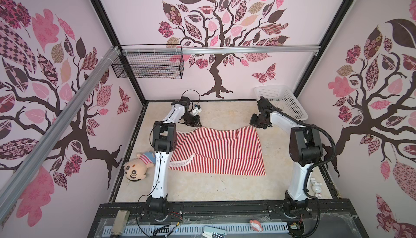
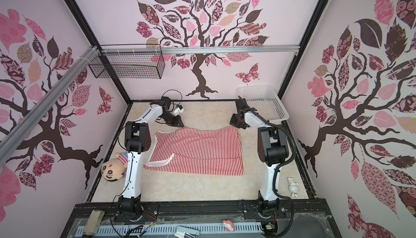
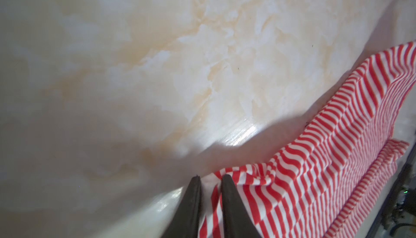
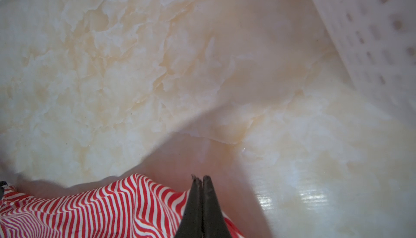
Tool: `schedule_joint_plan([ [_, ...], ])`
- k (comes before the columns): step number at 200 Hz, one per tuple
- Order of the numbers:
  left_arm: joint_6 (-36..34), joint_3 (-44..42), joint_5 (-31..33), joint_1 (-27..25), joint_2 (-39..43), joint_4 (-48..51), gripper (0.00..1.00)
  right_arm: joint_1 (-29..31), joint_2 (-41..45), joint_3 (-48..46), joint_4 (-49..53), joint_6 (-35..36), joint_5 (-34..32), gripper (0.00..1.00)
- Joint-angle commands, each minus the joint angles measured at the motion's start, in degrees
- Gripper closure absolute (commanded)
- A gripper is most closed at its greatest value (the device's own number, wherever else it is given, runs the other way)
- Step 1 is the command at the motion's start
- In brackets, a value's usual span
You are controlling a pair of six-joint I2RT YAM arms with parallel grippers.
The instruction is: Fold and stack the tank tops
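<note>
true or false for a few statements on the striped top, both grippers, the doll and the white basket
1. The tank top lies spread on the table. True.
2. The right gripper is wide open. False: its jaws are closed at a far corner of the tank top.
3. The plush doll lies inside the white basket. False: it lies on the table beside the left arm.
4. The left gripper has striped cloth between its jaws. True.
5. The tank top is plain blue. False: red and white stripes.
</note>
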State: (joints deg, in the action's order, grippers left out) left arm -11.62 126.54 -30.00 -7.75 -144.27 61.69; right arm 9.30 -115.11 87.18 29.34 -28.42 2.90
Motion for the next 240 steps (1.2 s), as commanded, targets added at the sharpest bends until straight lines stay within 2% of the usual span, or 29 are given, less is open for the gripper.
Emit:
schedule_joint_plan([
  [1,0.71,-1.88,0.12,0.25,0.67,-3.35,0.88,0.02,3.29,-0.87,1.11,0.21,-0.31,0.99],
  [26,1.28,-5.13,-0.90,0.45,3.49,-6.10,0.96,0.02,3.91,-1.53,1.11,0.30,-0.78,0.99],
  [52,1.35,-7.21,-1.59,0.70,6.41,-7.28,0.99,0.02,5.30,-2.92,0.33,0.34,-1.90,1.00],
  [115,3.32,-14.74,-5.18,3.43,14.19,-12.90,0.98,-0.25,4.61,-2.47,1.03,1.16,-5.68,0.99],
  [185,1.65,-22.30,-7.27,3.41,18.11,-13.82,0.92,-0.25,7.88,-5.77,-0.52,1.10,-2.50,0.99],
  [240,1.27,-28.69,-8.85,3.84,23.44,-16.40,0.91,-0.25,12.54,-10.69,-1.86,0.72,-0.74,0.99],
])
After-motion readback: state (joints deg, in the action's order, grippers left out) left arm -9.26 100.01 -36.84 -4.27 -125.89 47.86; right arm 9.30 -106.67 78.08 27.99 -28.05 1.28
